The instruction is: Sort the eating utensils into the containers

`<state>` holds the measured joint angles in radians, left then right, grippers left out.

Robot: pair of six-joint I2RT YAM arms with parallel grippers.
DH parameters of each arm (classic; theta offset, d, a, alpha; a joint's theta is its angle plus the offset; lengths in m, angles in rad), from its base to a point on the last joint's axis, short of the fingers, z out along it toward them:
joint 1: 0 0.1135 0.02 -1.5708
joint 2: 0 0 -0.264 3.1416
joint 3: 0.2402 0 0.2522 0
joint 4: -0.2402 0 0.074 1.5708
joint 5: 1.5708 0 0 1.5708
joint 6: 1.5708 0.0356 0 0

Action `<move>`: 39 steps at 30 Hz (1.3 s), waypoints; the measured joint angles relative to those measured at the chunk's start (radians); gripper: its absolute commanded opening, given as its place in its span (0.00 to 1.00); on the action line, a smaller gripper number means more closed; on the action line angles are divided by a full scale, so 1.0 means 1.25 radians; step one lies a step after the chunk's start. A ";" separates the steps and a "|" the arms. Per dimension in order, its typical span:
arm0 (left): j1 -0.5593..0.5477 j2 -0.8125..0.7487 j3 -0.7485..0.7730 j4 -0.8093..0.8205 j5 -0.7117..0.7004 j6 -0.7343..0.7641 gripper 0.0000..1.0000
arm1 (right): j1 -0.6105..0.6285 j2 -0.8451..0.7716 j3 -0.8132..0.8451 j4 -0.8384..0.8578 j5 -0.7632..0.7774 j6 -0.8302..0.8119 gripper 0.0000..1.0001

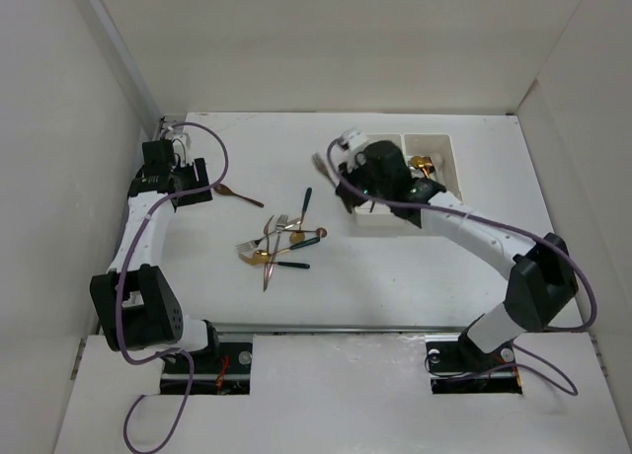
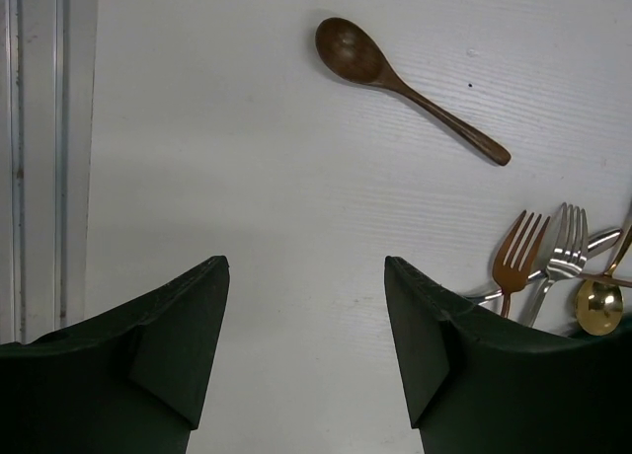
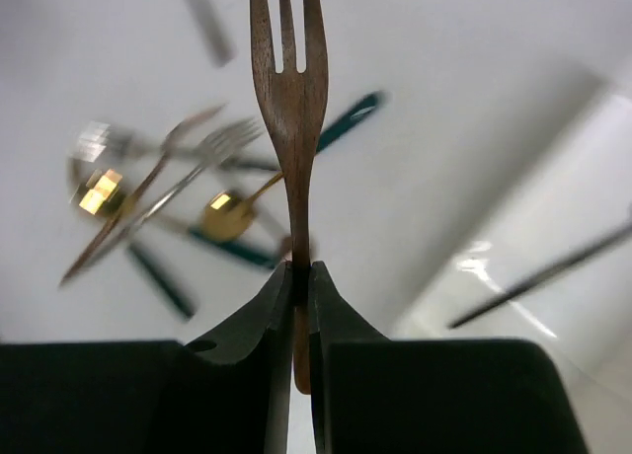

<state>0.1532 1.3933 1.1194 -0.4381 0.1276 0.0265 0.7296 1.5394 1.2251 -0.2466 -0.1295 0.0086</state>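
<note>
Pinches a wooden fork by its handle in the closed right gripper, tines outward, above the left edge of the white tray. Hangs the left gripper wide apart and empty well left of the tray, near a wooden spoon. Between spoon and tray, a loose heap of forks and spoons; inside the tray's right half, seemingly a gold piece, partly hidden.
</note>
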 measured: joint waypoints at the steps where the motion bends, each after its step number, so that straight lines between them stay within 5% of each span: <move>1: 0.000 0.000 0.000 0.000 0.000 -0.001 0.61 | -0.046 0.007 0.014 0.017 0.024 0.045 0.00; 6: 0.000 0.003 0.000 0.000 0.000 -0.002 0.61 | -0.210 0.078 0.072 0.073 0.150 0.218 0.00; 11: 0.000 0.013 0.000 0.000 -0.001 -0.002 0.63 | -0.271 0.175 0.089 0.078 0.213 0.305 0.03; 17: 0.000 0.032 0.000 -0.001 -0.004 -0.002 0.65 | -0.272 0.268 0.160 0.015 0.225 0.297 0.54; 20: 0.000 0.041 0.000 -0.001 -0.004 -0.002 0.68 | -0.262 0.260 0.173 -0.003 0.264 0.279 0.69; 28: 0.004 0.060 0.000 -0.001 -0.007 -0.003 0.71 | -0.120 0.149 0.171 -0.009 0.386 0.167 0.69; 33: 0.010 0.067 0.001 -0.001 -0.009 -0.004 0.71 | 0.060 0.154 0.171 -0.016 0.224 0.039 0.56; 39: 0.010 0.067 0.001 0.000 -0.016 -0.004 0.71 | 0.214 0.288 0.159 -0.076 0.091 -0.020 0.55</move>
<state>0.1654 1.4769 1.1206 -0.4385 0.1078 0.0212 0.9970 1.8996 1.4235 -0.3412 -0.0154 -0.0170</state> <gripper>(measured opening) 0.706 0.547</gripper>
